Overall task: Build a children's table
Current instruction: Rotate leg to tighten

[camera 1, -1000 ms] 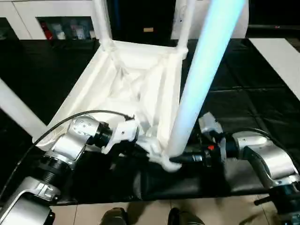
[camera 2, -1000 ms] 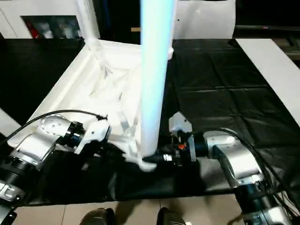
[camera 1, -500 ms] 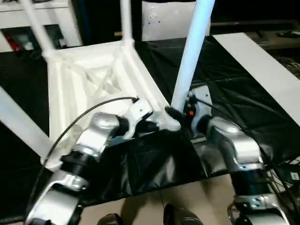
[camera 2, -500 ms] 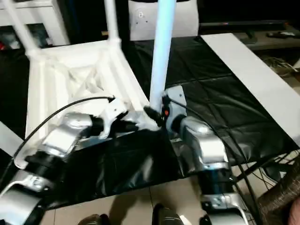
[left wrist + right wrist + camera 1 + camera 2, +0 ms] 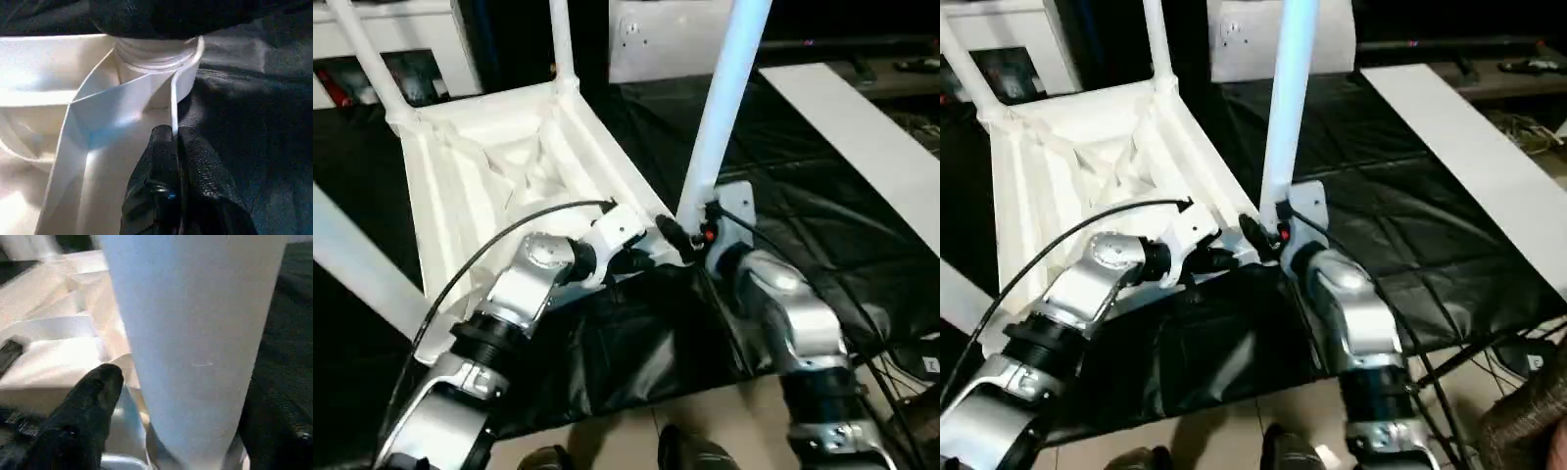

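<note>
White plastic dominates the head view. Findings run from the left side of the work to the right.

1. At 9 o'clock a leaning leg (image 5: 352, 259) crosses the edge of the frame; its socket end is hidden behind the left forearm.
2. At 11 o'clock a white cabinet (image 5: 411, 39) stands behind the work.
3. The tabletop (image 5: 489, 186) lies upside down on the black sheet (image 5: 803, 186), ribbed underside up. It spans from 10 o'clock to the centre. Two far legs stand upright in its far corner sockets, one at 11 o'clock (image 5: 367, 64), one at 12 o'clock (image 5: 560, 44).
4. The left gripper (image 5: 173, 134) sits just left of centre, at the tabletop's near corner. Its fingers (image 5: 161, 161) are clenched together. The tips touch the edge of a thin rib beside the round socket. The rib is nipped between them.
5. The near leg (image 5: 720, 117) rises from that same corner socket towards 1 o'clock, tilted slightly to the right.
6. The right gripper (image 5: 683, 238) is at the foot of the near leg, just right of centre. The wrist view shows the leg standing between its fingers. The visible finger (image 5: 90, 396) stands a little clear of the tube, so the grip reads as released.
7. At 2 to 3 o'clock a flat white board (image 5: 862, 127) lies on the sheet, well apart from the tabletop.
</note>
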Robot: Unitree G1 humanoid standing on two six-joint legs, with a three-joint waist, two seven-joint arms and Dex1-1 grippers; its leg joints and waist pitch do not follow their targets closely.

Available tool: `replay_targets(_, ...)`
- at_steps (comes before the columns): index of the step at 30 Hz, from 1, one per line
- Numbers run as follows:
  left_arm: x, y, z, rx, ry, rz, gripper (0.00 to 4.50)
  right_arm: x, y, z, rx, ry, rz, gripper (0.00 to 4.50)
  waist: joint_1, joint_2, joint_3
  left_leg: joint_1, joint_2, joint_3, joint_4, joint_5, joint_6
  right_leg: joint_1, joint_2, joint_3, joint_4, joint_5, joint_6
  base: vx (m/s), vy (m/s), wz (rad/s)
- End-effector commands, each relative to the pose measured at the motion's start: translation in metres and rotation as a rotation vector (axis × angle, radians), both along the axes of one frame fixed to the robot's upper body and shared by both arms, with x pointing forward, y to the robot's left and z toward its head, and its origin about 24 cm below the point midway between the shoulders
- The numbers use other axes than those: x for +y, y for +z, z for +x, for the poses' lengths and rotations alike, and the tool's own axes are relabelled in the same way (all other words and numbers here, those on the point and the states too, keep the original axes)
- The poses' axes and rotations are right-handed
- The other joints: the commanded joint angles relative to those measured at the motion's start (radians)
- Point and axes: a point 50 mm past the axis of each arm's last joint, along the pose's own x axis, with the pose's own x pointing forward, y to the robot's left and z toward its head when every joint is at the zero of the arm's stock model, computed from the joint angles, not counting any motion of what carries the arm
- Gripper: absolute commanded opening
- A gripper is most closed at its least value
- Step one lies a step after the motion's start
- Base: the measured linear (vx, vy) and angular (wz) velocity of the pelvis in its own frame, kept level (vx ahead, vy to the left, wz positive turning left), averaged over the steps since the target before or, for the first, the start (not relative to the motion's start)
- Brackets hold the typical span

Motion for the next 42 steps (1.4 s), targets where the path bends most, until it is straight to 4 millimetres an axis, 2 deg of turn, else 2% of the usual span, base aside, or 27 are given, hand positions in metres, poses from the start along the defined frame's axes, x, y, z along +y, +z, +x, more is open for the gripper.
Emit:
replay_targets(1, -0.009, 0.006, -0.007, -0.035, -0.13, -0.024, 0.0, 0.01, 0.004, -0.006, -0.025, 0.129, 0.028, 3.91, 0.015, -0.007, -0.077, -0.006, 0.042, -0.004, -0.061, -0.223, 0.097, 0.062, -0.066, 0.059, -0.048, -0.323, -0.183, 0.0, 0.0, 0.0)
replay_targets(3, -0.005, 0.005, -0.01, -0.038, -0.169, -0.018, 0.0, 0.003, 0.005, -0.008, -0.035, 0.171, -0.001, 4.18, 0.028, -0.008, -0.081, -0.002, 0.041, 0.0, -0.056, -0.185, 0.106, 0.057, -0.062, 0.059, -0.042, -0.309, -0.193, 0.018, -0.032, 0.03)
replay_targets(4, -0.002, 0.005, -0.012, -0.048, -0.205, -0.009, 0.0, -0.001, 0.005, -0.009, -0.042, 0.208, -0.018, 4.18, 0.027, -0.008, -0.079, -0.002, 0.041, 0.004, -0.056, -0.177, 0.11, 0.054, -0.06, 0.061, -0.042, -0.306, -0.198, 0.032, -0.065, 0.06)
replay_targets(5, 0.003, 0.004, -0.015, -0.043, -0.25, -0.003, 0.0, -0.008, 0.006, -0.012, -0.048, 0.261, -0.038, 4.3, 0.039, -0.007, -0.079, -0.005, 0.04, 0.005, -0.053, -0.169, 0.11, 0.055, -0.06, 0.061, -0.04, -0.327, -0.188, 0.032, -0.065, 0.06)
replay_targets(7, 0.007, 0.004, -0.017, -0.038, -0.293, -0.001, 0.0, -0.013, 0.007, -0.014, -0.051, 0.313, -0.048, 4.3, 0.05, -0.006, -0.081, -0.004, 0.042, 0.006, -0.052, -0.154, 0.113, 0.057, -0.061, 0.061, -0.036, -0.318, -0.185, 0.014, -0.026, 0.01)
replay_targets(8, 0.011, 0.004, -0.02, -0.023, -0.345, -0.005, 0.0, -0.018, 0.009, -0.018, -0.05, 0.391, -0.052, 4.3, 0.057, -0.004, -0.082, -0.003, 0.046, 0.009, -0.052, -0.137, 0.118, 0.056, -0.056, 0.059, -0.03, -0.277, -0.195, 0.0, 0.0, 0.0)
replay_targets(9, 0.014, 0.004, -0.022, -0.019, -0.376, 0.001, 0.0, -0.021, 0.009, -0.021, -0.049, 0.445, -0.062, 4.3, 0.059, -0.007, -0.08, -0.004, 0.049, 0.011, -0.053, -0.136, 0.117, 0.055, -0.056, 0.06, -0.028, -0.272, -0.195, 0.0, 0.0, 0.0)
replay_targets(10, 0.014, 0.004, -0.022, -0.019, -0.378, 0.002, 0.0, -0.021, 0.009, -0.021, -0.049, 0.448, -0.063, 4.3, 0.062, -0.005, -0.081, -0.002, 0.05, 0.011, -0.053, -0.138, 0.118, 0.055, -0.055, 0.058, -0.027, -0.269, -0.198, 0.0, 0.0, 0.0)
replay_targets(13, 0.024, 0.004, -0.027, 0.0, -0.476, 0.037, 0.0, -0.03, 0.009, -0.032, -0.02, 0.652, -0.09, 4.3, 0.07, -0.002, -0.085, -0.001, 0.056, 0.011, -0.05, -0.146, 0.113, 0.053, -0.052, 0.057, -0.018, -0.231, -0.22, 0.0, 0.0, 0.0)
replay_targets(16, 0.028, 0.004, -0.028, 0.005, -0.504, 0.06, 0.0, -0.032, 0.009, -0.036, 0.001, 0.725, -0.092, 4.3, 0.074, -0.002, -0.082, 0.0, 0.059, 0.014, -0.049, -0.156, 0.121, 0.049, -0.05, 0.058, -0.018, -0.222, -0.23, 0.0, 0.0, 0.0)
replay_targets(20, 0.034, 0.006, -0.03, 0.016, -0.567, 0.076, 0.0, -0.033, 0.008, -0.04, 0.025, 0.829, -0.098, 3.93, 0.082, -0.006, -0.08, -0.004, 0.057, 0.015, -0.05, -0.171, 0.104, 0.05, -0.055, 0.061, -0.021, -0.288, -0.209, 0.0, 0.0, 0.0)
replay_targets(21, 0.035, 0.006, -0.03, 0.021, -0.58, 0.074, 0.0, -0.033, 0.008, -0.04, 0.028, 0.842, -0.099, 3.93, 0.083, -0.007, -0.08, -0.004, 0.057, 0.015, -0.05, -0.17, 0.102, 0.05, -0.056, 0.062, -0.021, -0.291, -0.207, 0.0, 0.0, 0.0)
replay_targets(23, 0.035, 0.007, -0.032, 0.03, -0.607, 0.073, 0.0, -0.032, 0.008, -0.039, 0.032, 0.861, -0.097, 3.66, 0.086, -0.01, -0.079, -0.004, 0.056, 0.016, -0.05, -0.164, 0.101, 0.048, -0.055, 0.063, -0.022, -0.296, -0.205, 0.0, 0.0, 0.0)
replay_targets(25, 0.036, 0.008, -0.034, 0.038, -0.638, 0.072, 0.0, -0.03, 0.007, -0.038, 0.041, 0.879, -0.092, 3.58, 0.094, -0.006, -0.079, -0.002, 0.057, 0.016, -0.049, -0.157, 0.096, 0.046, -0.056, 0.064, -0.021, -0.3, -0.204, 0.0, 0.0, 0.0)
replay_targets(27, 0.036, 0.008, -0.035, 0.041, -0.65, 0.069, 0.0, -0.029, 0.007, -0.036, 0.051, 0.896, -0.089, 3.47, 0.094, -0.008, -0.079, -0.004, 0.056, 0.015, -0.049, -0.161, 0.092, 0.046, -0.055, 0.063, -0.019, -0.3, -0.206, 0.0, 0.0, 0.0)
replay_targets(28, 0.037, 0.008, -0.035, 0.04, -0.651, 0.069, 0.0, -0.028, 0.006, -0.036, 0.057, 0.907, -0.087, 3.21, 0.094, -0.008, -0.079, -0.004, 0.056, 0.015, -0.049, -0.165, 0.091, 0.046, -0.055, 0.063, -0.019, -0.303, -0.206, 0.0, 0.0, 0.0)
replay_targets(33, 0.037, 0.008, -0.034, 0.036, -0.656, 0.073, 0.0, -0.027, 0.006, -0.038, 0.087, 0.964, -0.078, 3.02, 0.094, -0.009, -0.077, -0.006, 0.055, 0.014, -0.049, -0.173, 0.088, 0.047, -0.055, 0.062, -0.022, -0.327, -0.193, 0.0, 0.0, 0.0)
replay_targets(34, 0.037, 0.008, -0.034, 0.036, -0.656, 0.073, 0.0, -0.027, 0.006, -0.038, 0.091, 0.971, -0.078, 2.78, 0.094, -0.009, -0.076, -0.006, 0.055, 0.014, -0.049, -0.175, 0.087, 0.047, -0.055, 0.062, -0.022, -0.331, -0.191, 0.0, 0.0, 0.0)
replay_targets(36, 0.038, 0.008, -0.033, 0.036, -0.655, 0.075, 0.0, -0.027, 0.007, -0.039, 0.103, 0.987, -0.079, 2.78, 0.094, -0.01, -0.076, -0.006, 0.056, 0.013, -0.049, -0.177, 0.085, 0.047, -0.055, 0.062, -0.023, -0.345, -0.187, 0.0, 0.0, 0.0)
replay_targets(39, 0.039, 0.009, -0.032, 0.033, -0.651, 0.078, 0.0, -0.028, 0.006, -0.039, 0.111, 0.999, -0.08, 2.43, 0.094, -0.009, -0.075, -0.005, 0.055, 0.014, -0.049, -0.183, 0.081, 0.046, -0.054, 0.063, -0.022, -0.345, -0.192, 0.0, 0.0, 0.0)
replay_targets(42, 0.039, 0.009, -0.031, 0.029, -0.637, 0.073, 0.0, -0.028, 0.006, -0.04, 0.116, 1.005, -0.076, 2.3, 0.094, -0.01, -0.074, -0.005, 0.055, 0.013, -0.049, -0.191, 0.077, 0.045, -0.055, 0.064, -0.024, -0.363, -0.185, 0.0, 0.0, 0.0)
